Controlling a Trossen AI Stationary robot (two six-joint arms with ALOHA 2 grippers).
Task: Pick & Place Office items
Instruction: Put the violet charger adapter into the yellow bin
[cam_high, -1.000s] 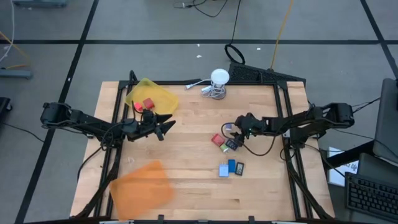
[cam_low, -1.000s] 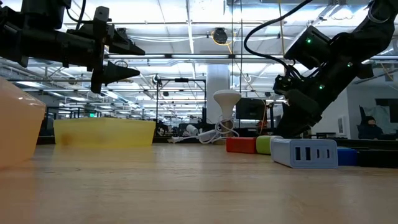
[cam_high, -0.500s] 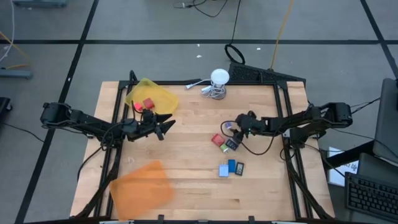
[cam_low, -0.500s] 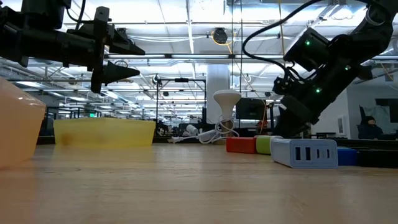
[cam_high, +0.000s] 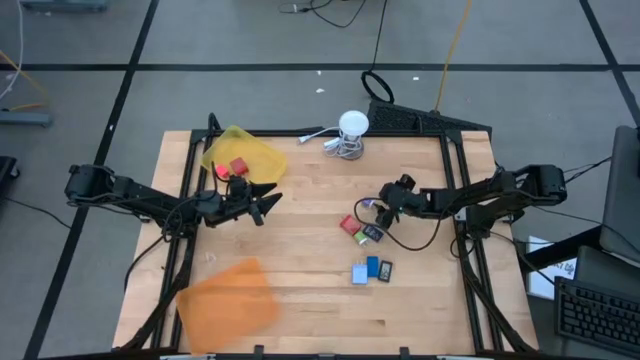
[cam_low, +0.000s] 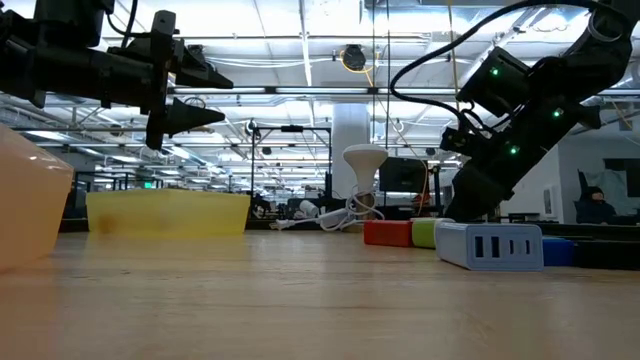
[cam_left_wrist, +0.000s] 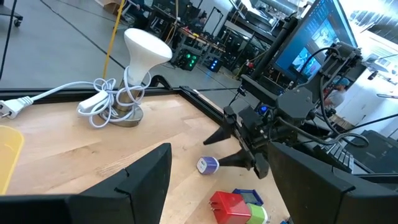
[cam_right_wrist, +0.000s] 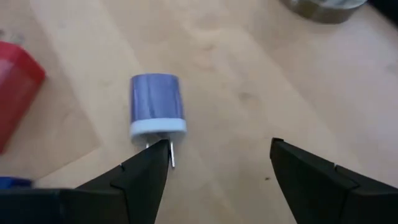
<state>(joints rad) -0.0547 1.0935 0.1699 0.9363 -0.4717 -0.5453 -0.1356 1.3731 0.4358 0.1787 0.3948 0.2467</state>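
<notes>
Just ahead of the right tool (cam_high: 384, 205), whose fingers stand open and empty, a small blue plug (cam_right_wrist: 157, 104) lies on the desk (cam_high: 310, 290) toward its right edge, prongs and long axis pointing back at the left-hand finger, while the left tool (cam_high: 262, 201), also open, waits by the yellow tray (cam_high: 262, 153)

grey floor (cam_high: 250, 95), wooden table (cam_high: 300, 290), ceiling lights (cam_low: 300, 40)
</notes>
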